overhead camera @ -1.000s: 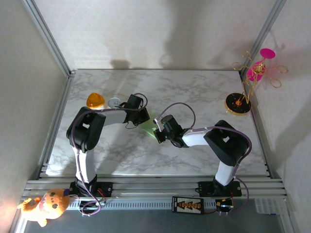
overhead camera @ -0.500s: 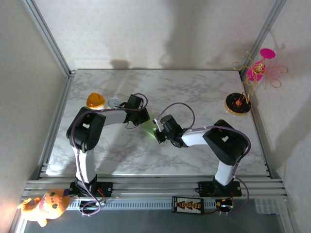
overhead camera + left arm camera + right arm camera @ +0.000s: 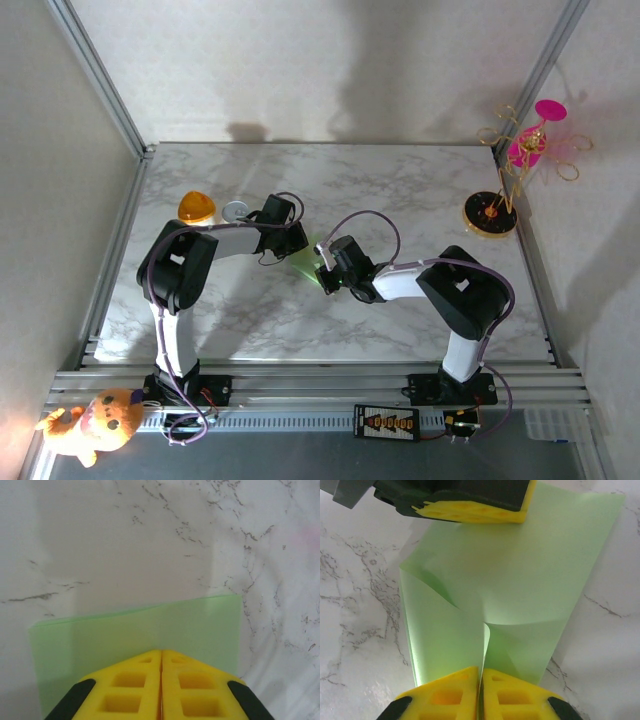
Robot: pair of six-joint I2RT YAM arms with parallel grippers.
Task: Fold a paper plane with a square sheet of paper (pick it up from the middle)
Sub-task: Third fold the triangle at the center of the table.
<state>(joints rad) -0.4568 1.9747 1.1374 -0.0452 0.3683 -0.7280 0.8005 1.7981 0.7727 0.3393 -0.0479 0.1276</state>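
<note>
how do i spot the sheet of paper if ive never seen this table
On the marble table, look at the middle, where the two arms meet. The square sheet of paper is held between the left gripper and right gripper: thin, pale green, creased, unlike the orange-lidded cup nearby.

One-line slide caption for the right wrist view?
The right gripper pinches one edge and the left gripper presses on top of the square sheet of paper, which buckles between them over the marble table.

We see the square sheet of paper point(image 3: 530, 575), pale green and plain, near the middle of the table point(image 3: 400, 180). It bows upward, seemingly folded along its middle.
</note>
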